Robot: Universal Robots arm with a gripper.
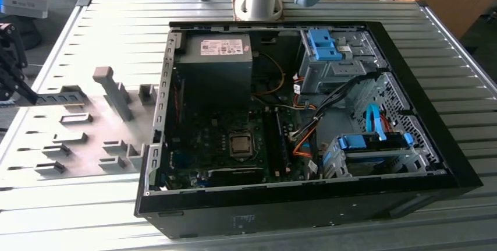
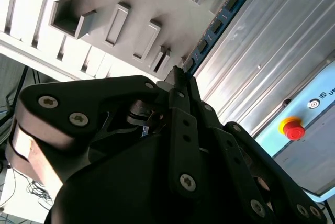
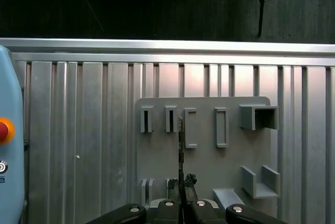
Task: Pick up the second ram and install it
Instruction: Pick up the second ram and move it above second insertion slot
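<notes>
In both wrist views my gripper (image 2: 180, 77) (image 3: 180, 185) is shut on the second ram. In the second wrist view, the second ram (image 2: 212, 28) is a thin blue-green stick with dark chips, reaching out past the black fingertips (image 2: 175, 96). In the first wrist view the ram (image 3: 180, 145) shows edge-on as a dark thin line over the grey holder plate (image 3: 204, 169), its far tip between two of the plate's slots. The open computer case (image 1: 435, 146) lies on the table in the exterior view, with long dark memory slots (image 1: 273, 140) beside the processor socket (image 1: 240, 144).
The grey holder plate (image 1: 93, 128) with raised slots lies to the exterior view's left of the case. A light-blue box with a red button (image 2: 293, 129) (image 3: 4, 130) sits on the slatted table (image 1: 116, 24). A black jointed shape (image 1: 11, 64) stands at the exterior view's left edge.
</notes>
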